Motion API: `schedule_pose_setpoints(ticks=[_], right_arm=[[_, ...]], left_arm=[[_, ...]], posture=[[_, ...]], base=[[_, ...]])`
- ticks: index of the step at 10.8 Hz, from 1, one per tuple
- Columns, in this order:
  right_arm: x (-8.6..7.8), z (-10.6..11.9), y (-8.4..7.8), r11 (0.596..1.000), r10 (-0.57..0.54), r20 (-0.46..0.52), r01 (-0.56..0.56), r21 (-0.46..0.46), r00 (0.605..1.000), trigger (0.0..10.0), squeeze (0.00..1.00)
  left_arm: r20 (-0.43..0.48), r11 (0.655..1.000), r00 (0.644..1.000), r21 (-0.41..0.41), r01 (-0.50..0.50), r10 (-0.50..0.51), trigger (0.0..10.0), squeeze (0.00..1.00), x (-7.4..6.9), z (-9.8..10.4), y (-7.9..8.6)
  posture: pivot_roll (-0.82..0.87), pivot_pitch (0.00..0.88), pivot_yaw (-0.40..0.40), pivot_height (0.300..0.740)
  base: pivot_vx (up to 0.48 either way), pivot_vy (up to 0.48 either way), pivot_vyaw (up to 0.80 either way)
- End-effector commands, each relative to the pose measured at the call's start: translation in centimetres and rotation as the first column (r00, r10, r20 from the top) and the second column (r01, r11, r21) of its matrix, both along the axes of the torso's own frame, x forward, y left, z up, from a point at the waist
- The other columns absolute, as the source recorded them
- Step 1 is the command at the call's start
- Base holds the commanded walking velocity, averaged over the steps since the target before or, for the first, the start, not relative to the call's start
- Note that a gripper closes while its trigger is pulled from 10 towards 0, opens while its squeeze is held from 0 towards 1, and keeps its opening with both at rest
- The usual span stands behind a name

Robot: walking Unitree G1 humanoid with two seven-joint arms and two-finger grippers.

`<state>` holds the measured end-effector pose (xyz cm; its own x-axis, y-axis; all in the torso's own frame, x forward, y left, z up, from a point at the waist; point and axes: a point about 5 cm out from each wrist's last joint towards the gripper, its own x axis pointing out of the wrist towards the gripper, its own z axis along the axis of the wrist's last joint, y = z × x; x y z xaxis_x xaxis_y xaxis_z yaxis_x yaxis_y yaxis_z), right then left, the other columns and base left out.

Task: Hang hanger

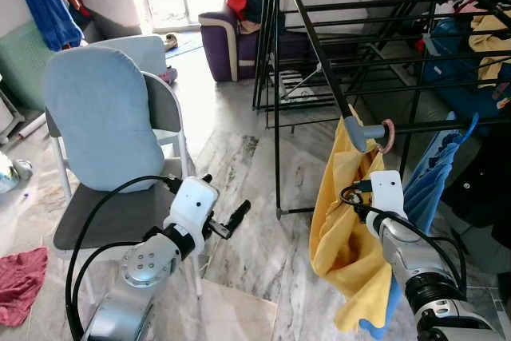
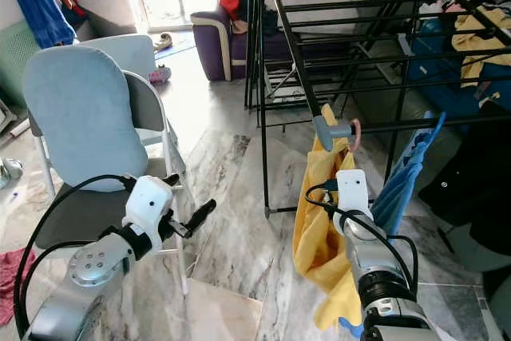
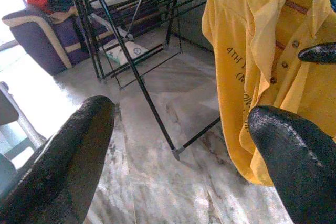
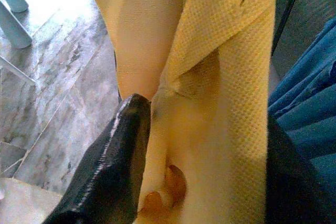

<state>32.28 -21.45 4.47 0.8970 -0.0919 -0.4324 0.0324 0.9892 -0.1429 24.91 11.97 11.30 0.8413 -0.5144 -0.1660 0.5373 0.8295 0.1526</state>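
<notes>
A yellow shirt point(image 1: 343, 229) hangs on a hanger whose salmon hook point(image 1: 388, 135) sits over the end of a black drying rack rod point(image 1: 319, 53). My right gripper point(image 4: 205, 145) is raised against the shirt just below the hook. It is open, its black fingers point(image 4: 110, 166) standing apart with yellow cloth and a bit of orange hanger point(image 4: 168, 187) between them. My left gripper point(image 1: 226, 197) is open and holds nothing. It hovers low in front of the chair, pointing toward the rack.
A blue-cushioned folding chair point(image 1: 104, 117) stands at the left. A blue garment point(image 1: 435, 173) hangs on the rack right beside the shirt. A red cloth point(image 1: 20, 281) lies on the marble floor, and a purple sofa point(image 1: 231, 37) stands behind.
</notes>
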Motion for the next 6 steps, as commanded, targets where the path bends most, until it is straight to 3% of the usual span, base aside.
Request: schedule_pose_setpoints(ticks=[1, 6], right_arm=[[-0.06, -0.02, -0.50, 1.000, -0.019, 0.004, 0.019, 0.000, 1.000, 0.0, 0.00], [-0.09, 0.20, -0.35, 1.000, -0.023, 0.050, 0.024, -0.013, 0.998, 0.0, 0.00]], left_arm=[[0.030, 1.000, 0.999, 0.015, 0.014, -0.015, 10.0, 0.00, 0.03, 0.56, -0.02], [0.041, 1.000, 0.999, 0.024, 0.015, -0.016, 10.0, 0.00, 0.03, 0.56, -0.15]], posture=[[-0.05, 0.000, 0.014, 0.740], [-0.05, 0.000, 0.006, 0.740]], base=[[0.000, 0.000, 0.00], [0.000, 0.000, 0.00]])
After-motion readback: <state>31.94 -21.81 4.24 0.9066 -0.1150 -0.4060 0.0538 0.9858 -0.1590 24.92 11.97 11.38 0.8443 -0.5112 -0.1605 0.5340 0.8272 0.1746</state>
